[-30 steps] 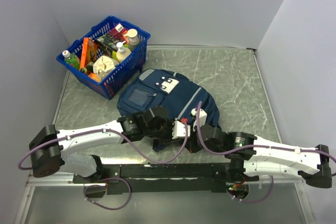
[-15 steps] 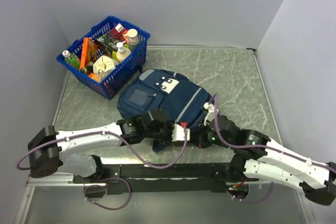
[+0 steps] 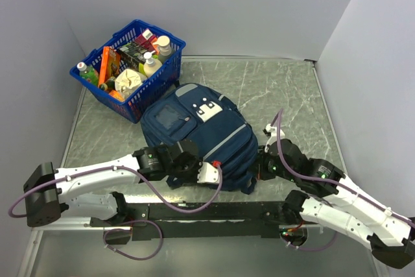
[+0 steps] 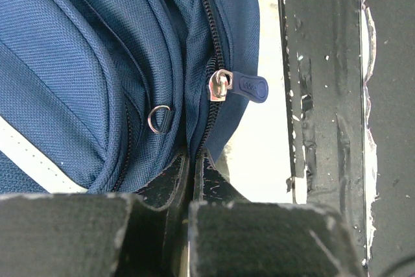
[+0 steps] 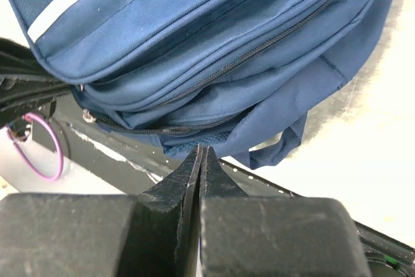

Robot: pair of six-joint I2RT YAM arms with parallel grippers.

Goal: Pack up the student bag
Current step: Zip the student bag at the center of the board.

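Observation:
The student bag (image 3: 194,134), a navy backpack with a grey-blue front panel and white patches, lies in the middle of the table with its bottom end toward me. My left gripper (image 3: 217,172) is at its near edge, shut on the bag fabric (image 4: 193,155) right where the zip line ends, below a blue zip pull (image 4: 249,87). My right gripper (image 3: 259,168) is at the bag's near right corner. Its jaws are pressed together, tips (image 5: 201,150) against the bag's lower edge (image 5: 194,137); no fabric shows between them.
A blue plastic basket (image 3: 152,92) full of bottles and packets stands at the back left, close to the bag's top. A black rail (image 3: 207,212) runs along the near edge just under the bag's bottom. Walls close in the left, back and right.
The left gripper has shut on the bag's edge. The bag's near end has swung left and toward me, and both grippers have moved apart.

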